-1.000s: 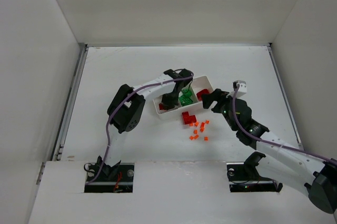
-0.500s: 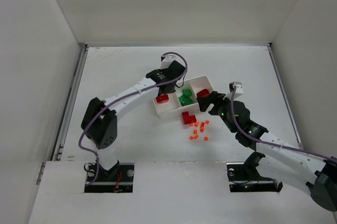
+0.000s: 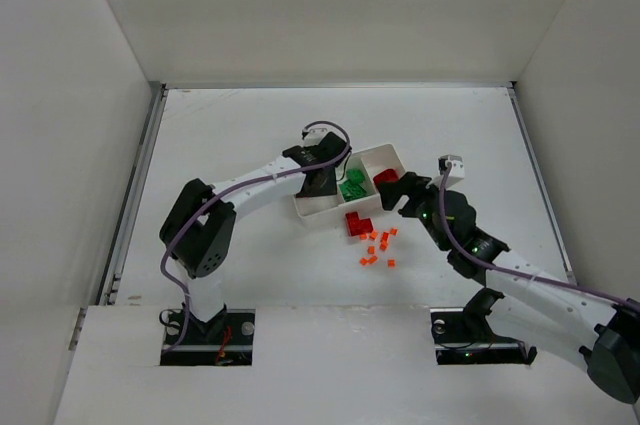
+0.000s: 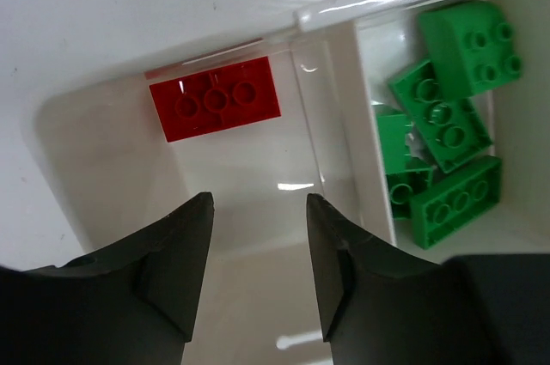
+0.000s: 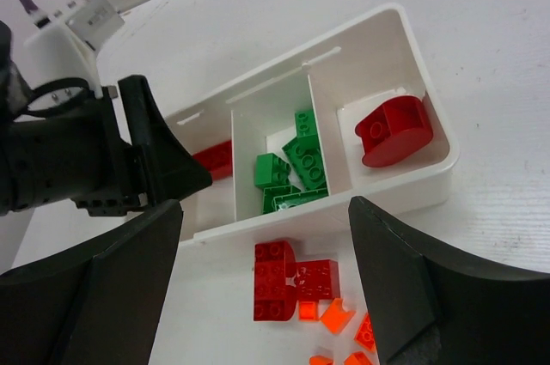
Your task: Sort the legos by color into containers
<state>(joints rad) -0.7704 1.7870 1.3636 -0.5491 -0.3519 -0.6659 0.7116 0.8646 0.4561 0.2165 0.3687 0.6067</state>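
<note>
- Top external view: a white tray with three compartments side by side lies slanted near the middle of the table. The left fingers are over its left end and the right fingers are close by its right end.
- Left wrist view: the left fingers stand apart with nothing between them, hovering above the left compartment. A flat red brick lies there against the far wall.
- Next to it, the middle compartment holds the green bricks, several crowded together and some of them tilted.
- Right wrist view: the right fingers are spread wide and grip nothing. The tray's near wall and the pieces outside it show between them.
- A rounded red brick lies alone in the right compartment.
- Two loose red bricks lie on the table touching each other, just outside the tray's near wall, in front of the middle compartment.
- The orange bits are scattered on the table just beside the loose red bricks, on the side away from the tray. None of them is in any compartment.
</note>
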